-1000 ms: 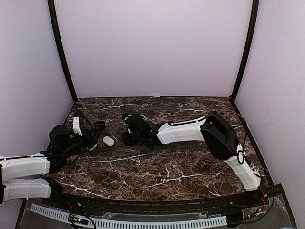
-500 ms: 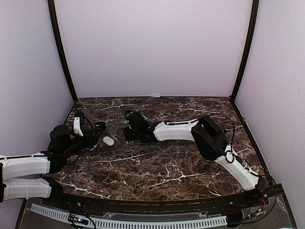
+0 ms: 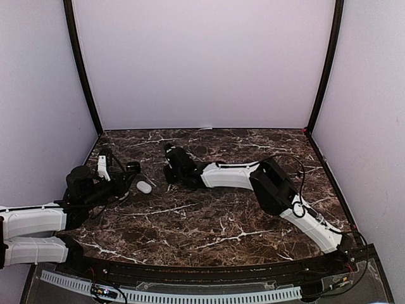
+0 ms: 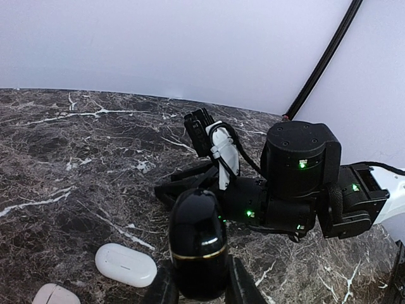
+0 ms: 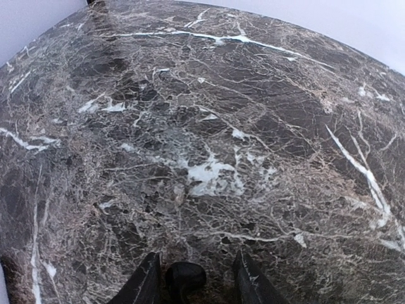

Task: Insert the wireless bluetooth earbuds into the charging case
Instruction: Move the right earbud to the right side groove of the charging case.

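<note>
My left gripper (image 4: 199, 284) is shut on a glossy black egg-shaped charging case (image 4: 197, 237) with a thin gold band, held upright and closed. In the top view the left gripper (image 3: 128, 171) sits at the table's left. My right gripper (image 3: 169, 163) reaches across to just right of it, fingers low over the marble. The right wrist view shows its jaws apart, with a tiny black earbud (image 5: 185, 277) on the marble between them, close to the left finger (image 5: 147, 282) and clear of the right one. No white earbuds show.
A white pebble-shaped case (image 4: 126, 265) lies closed on the marble left of the black case, also seen from above (image 3: 144, 187). A second white case (image 4: 56, 295) peeks in at the bottom left. The right gripper's body (image 4: 297, 183) stands right behind the held case.
The right arm has stretched further, carrying its gripper a little toward the back left. The left arm and its black case have stayed put.
</note>
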Robot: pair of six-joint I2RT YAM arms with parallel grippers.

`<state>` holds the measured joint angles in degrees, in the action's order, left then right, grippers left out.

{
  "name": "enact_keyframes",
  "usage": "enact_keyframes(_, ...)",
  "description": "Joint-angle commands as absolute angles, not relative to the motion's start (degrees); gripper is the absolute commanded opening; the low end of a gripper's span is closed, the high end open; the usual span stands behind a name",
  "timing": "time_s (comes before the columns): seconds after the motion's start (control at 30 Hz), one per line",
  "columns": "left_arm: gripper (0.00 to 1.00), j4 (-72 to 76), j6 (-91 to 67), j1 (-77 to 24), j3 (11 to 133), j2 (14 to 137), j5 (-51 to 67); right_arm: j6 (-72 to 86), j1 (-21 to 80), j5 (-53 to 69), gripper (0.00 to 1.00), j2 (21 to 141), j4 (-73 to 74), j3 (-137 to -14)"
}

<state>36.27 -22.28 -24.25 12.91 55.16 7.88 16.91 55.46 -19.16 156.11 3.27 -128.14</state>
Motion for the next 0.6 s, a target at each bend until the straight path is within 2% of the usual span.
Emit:
enact_keyframes(0.0, 0.19, 36.6, -22.0, -24.0, 12.8, 54.3, 8.4, 17.3, 55.2, -19.0, 0.34, 158.1, 5.8, -129.0)
enact_keyframes(0.13, 0.19, 36.7, -22.0, -23.9, 12.8, 54.5, 8.6, 17.2, 55.2, -18.5, 0.25, 155.5, 5.7, -125.4)
enact_keyframes(0.27, 0.19, 36.8, -22.0, -24.0, 13.0, 54.9, 9.0, 17.0, 55.2, -17.4, 0.23, 149.5, 3.7, -116.6)
enact_keyframes(0.43, 0.19, 37.0, -21.9, -23.9, 13.0, 55.2, 9.5, 17.2, 55.2, -18.1, 0.22, 138.7, -1.7, -99.2)
enact_keyframes(0.57, 0.19, 37.6, -22.0, -24.0, 12.8, 55.7, 10.1, 18.1, 55.3, -18.7, 0.16, 127.9, -6.7, -81.9)
